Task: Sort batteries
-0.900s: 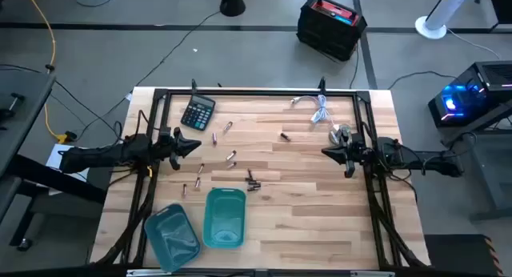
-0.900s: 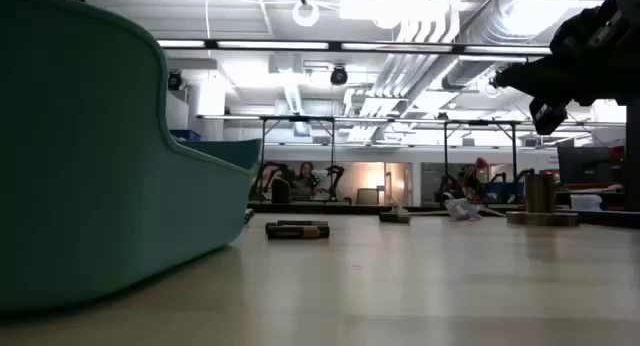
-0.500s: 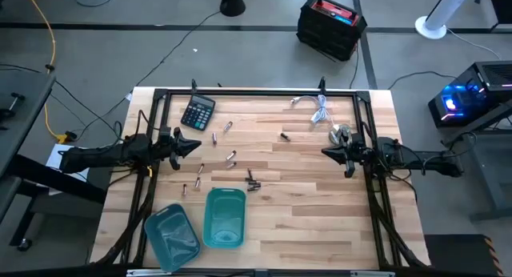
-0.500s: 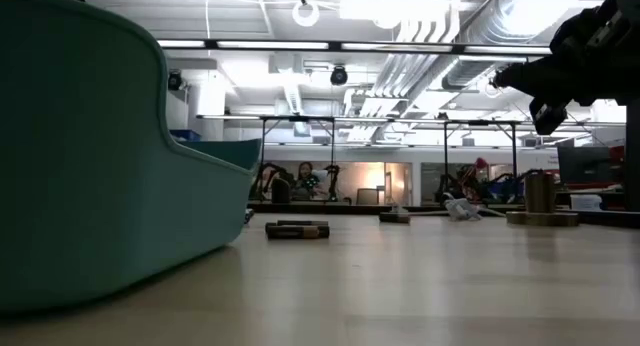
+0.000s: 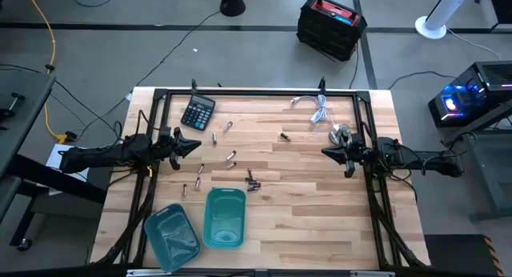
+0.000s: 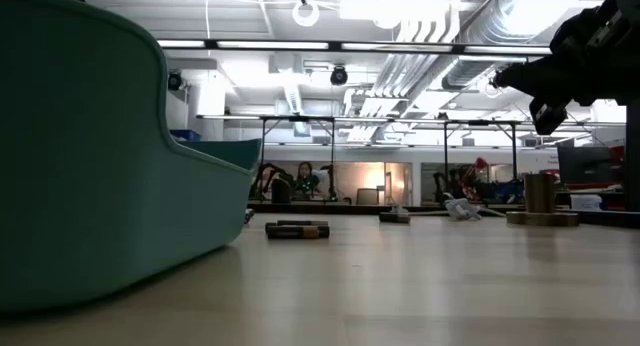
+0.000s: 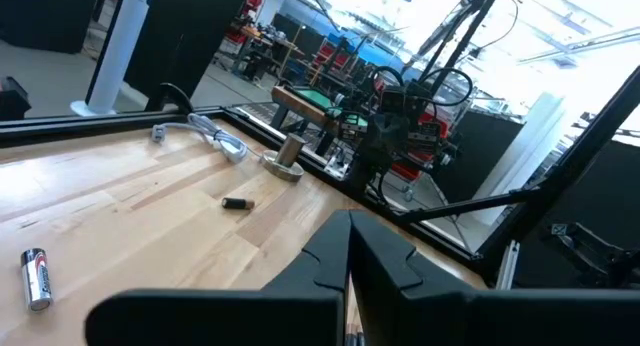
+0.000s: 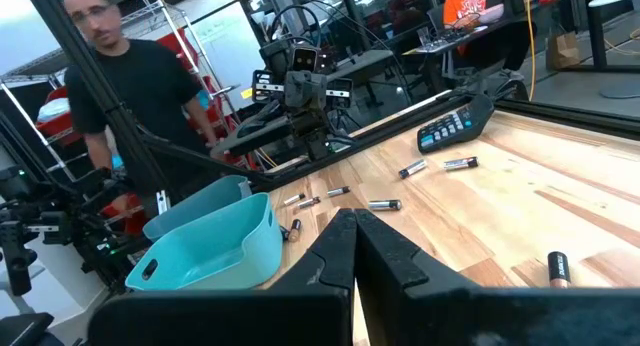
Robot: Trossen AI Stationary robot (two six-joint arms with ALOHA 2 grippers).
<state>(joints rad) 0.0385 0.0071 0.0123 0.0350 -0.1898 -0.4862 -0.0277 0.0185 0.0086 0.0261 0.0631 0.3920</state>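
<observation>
Several batteries [image 5: 232,157] lie scattered flat on my wooden surface [image 5: 320,213], all of them tiny thin cylinders, some silvery-light and some dark. From above I see the loose group in the left half of the surface, between the black calculator [image 5: 197,113] and the two teal bins [image 5: 225,218]; a light one lies near the calculator with its long axis slanted, a dark cluster [image 5: 253,181] sits just above the upright bin, and one dark battery [image 5: 284,136] lies apart toward the middle, below the white coiled cable [image 5: 318,107]. Their long axes point in mixed directions; I cannot tell which end is which. In the low view two dark ones [image 6: 297,229] lie side by side, broadside to the camera, beyond the teal bin wall [image 6: 100,166]. My left end effector [image 5: 194,144] hangs at the left edge of the surface beside the calculator, fingers pressed together and holding nothing. My right end effector [image 5: 326,151] hangs at the right side, near a small round metal piece [image 5: 342,134], likewise closed and empty. In the right wrist view a person in a dark shirt [image 8: 130,96] stands beyond the surface.
</observation>
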